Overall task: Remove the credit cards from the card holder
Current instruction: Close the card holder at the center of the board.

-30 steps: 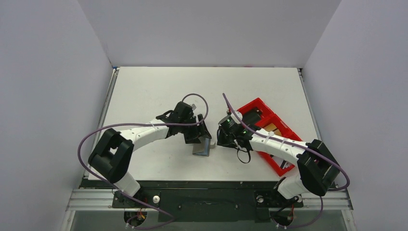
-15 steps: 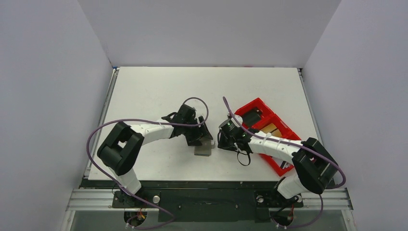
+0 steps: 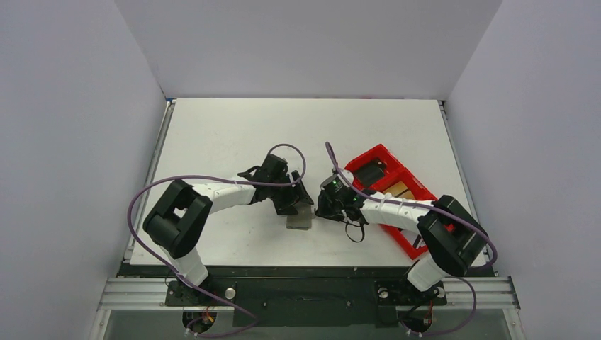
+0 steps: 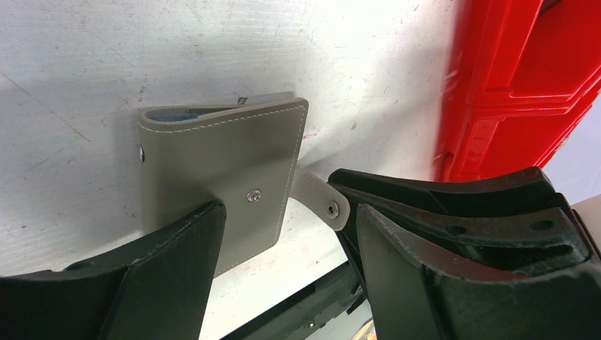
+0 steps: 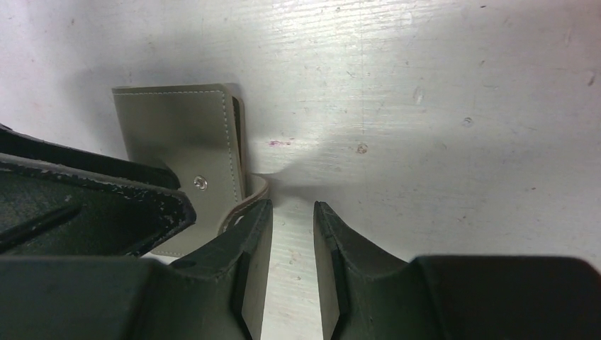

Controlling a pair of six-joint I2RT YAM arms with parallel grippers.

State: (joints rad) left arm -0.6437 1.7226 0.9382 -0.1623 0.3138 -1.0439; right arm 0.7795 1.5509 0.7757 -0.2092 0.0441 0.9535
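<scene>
The card holder (image 3: 300,219) is a grey wallet lying shut and flat on the table, between the two grippers. In the left wrist view the card holder (image 4: 220,170) shows its snap tab (image 4: 320,200) sticking out to the right. My left gripper (image 4: 283,234) is open wide over it, one fingertip (image 4: 191,234) resting on its cover. My right gripper (image 5: 293,209) is open only a narrow gap with bare table between the jaws, its left fingertip (image 5: 255,219) right beside the tab (image 5: 249,193). A tan credit card (image 3: 400,189) lies in the red tray; any inside the holder are hidden.
A long red plastic tray (image 3: 418,244) sits slanted at the right under my right arm, with a black block (image 3: 370,172) in its far compartment. Its red wall (image 4: 524,85) stands to the right of the card holder. White walls enclose the table.
The card holder went from lying open under my left gripper to lying shut. My right gripper slid left to the holder's tab and its jaws narrowed.
</scene>
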